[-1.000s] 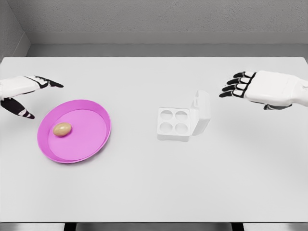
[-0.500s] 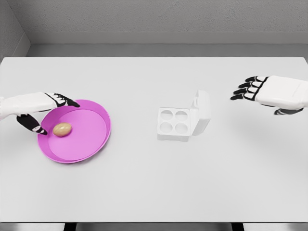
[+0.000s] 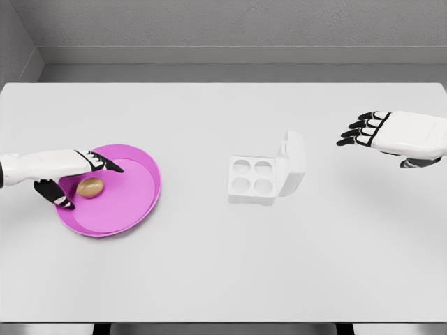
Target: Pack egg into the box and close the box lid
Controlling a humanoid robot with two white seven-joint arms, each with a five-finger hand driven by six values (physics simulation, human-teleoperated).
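A: Head view, quick. What's on your screen?

B: I've got the left hand (image 3: 66, 174) in from the left edge, low over the near-left part of the pink plate (image 3: 133, 202). Fingers spread, thumb below and the others above, bracketing the egg (image 3: 90, 187). I can't tell if any fingertip touches it. Nothing gripped.

A: Egg position?

B: Lying in the plate, left of its middle, on its side. Plate sits on the white table (image 3: 223, 265), left half.

A: Box?

B: White egg box (image 3: 253, 178) near the table's middle, well apart from the plate. Four round cups showing, two by two, none filled. The lid (image 3: 293, 164) is hinged on the right side and stands up, tilted, open.

A: Other arm?

B: My right hand (image 3: 391, 132) comes in from the right edge, hovering above the table to the right of the box, clear of it. Fingers loosely extended toward the left, holding nothing.

A: Anything else?

B: Grey wall (image 3: 223, 28) behind the table. That's it.
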